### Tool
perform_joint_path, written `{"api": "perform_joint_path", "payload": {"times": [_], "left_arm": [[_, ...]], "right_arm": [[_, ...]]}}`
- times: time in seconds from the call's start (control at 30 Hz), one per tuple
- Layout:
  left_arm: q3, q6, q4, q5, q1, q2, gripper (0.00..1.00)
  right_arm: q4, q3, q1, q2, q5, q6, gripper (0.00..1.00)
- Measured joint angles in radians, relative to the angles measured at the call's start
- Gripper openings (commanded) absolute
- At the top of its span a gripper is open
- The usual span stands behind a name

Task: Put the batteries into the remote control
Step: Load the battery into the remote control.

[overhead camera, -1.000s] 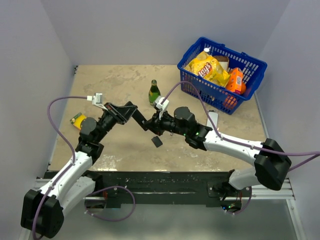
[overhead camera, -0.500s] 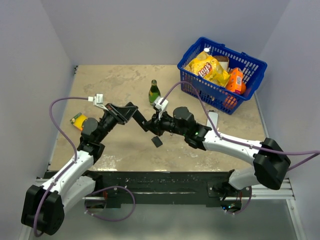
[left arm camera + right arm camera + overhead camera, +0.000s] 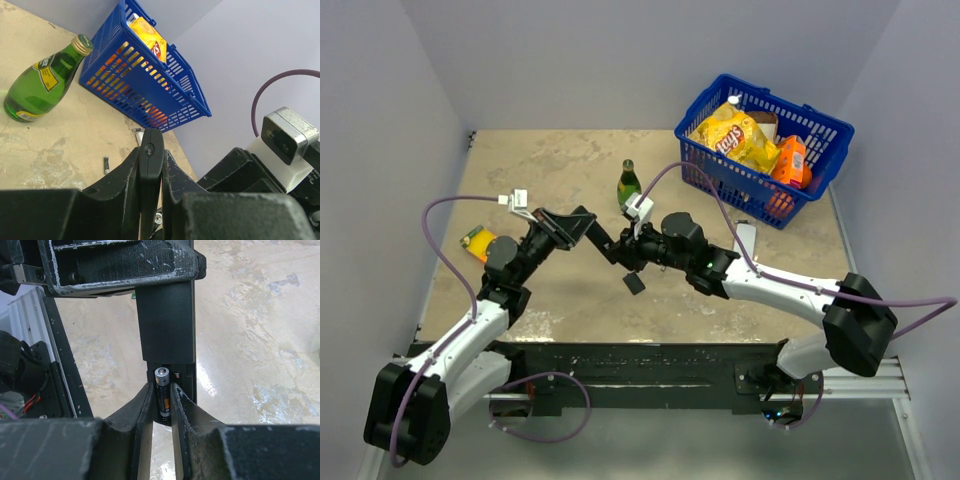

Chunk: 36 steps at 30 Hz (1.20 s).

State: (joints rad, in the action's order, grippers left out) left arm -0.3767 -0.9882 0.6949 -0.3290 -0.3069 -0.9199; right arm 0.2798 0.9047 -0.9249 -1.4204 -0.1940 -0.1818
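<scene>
My left gripper point(image 3: 588, 230) is shut on the black remote control point(image 3: 607, 245) and holds it above the table; the left wrist view shows its fingers point(image 3: 125, 172) clamping the remote's thin edge point(image 3: 151, 155). My right gripper point(image 3: 632, 250) is shut on a battery point(image 3: 162, 392), held lengthwise at the remote's open battery compartment point(image 3: 176, 376). The remote's back point(image 3: 166, 325) runs up to the left gripper point(image 3: 120, 265). A second battery point(image 3: 106, 164) lies on the table. The small black cover piece point(image 3: 634, 284) lies below the grippers.
A green bottle point(image 3: 629, 186) stands just behind the grippers. A blue basket point(image 3: 765, 135) with snack bags is at the back right. A flat white device point(image 3: 745, 240) lies behind the right arm. A yellow-green item point(image 3: 477, 241) lies at the left.
My right gripper has stayed almost still at the remote with the battery in it. The left gripper holds the remote almost still.
</scene>
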Motion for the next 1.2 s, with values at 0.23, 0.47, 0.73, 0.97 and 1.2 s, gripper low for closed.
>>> {"api": "perform_joint_path", "payload": {"times": [0.23,0.47,0.73,0.97,1.2], "left_arm": [[0.025,-0.039,0.043,0.001,0.0,-0.011,0.0],[0.03,-0.068,0.068,0.005,0.002,-0.035,0.0],[0.031,-0.071,0.076,0.008,0.004,-0.035,0.0],[0.031,-0.097,0.103,0.004,0.004,-0.035,0.0],[0.031,-0.135,0.151,-0.002,0.004,-0.036,0.0]], "right_arm": [[-0.006,0.0,-0.005,-0.002,0.009,-0.008,0.27],[-0.007,0.001,-0.006,-0.002,0.02,-0.019,0.38],[-0.014,0.008,-0.013,0.003,0.023,-0.023,0.5],[-0.05,0.028,-0.024,0.038,0.03,-0.023,0.75],[-0.117,0.069,-0.032,0.072,0.023,-0.02,0.83]]}}
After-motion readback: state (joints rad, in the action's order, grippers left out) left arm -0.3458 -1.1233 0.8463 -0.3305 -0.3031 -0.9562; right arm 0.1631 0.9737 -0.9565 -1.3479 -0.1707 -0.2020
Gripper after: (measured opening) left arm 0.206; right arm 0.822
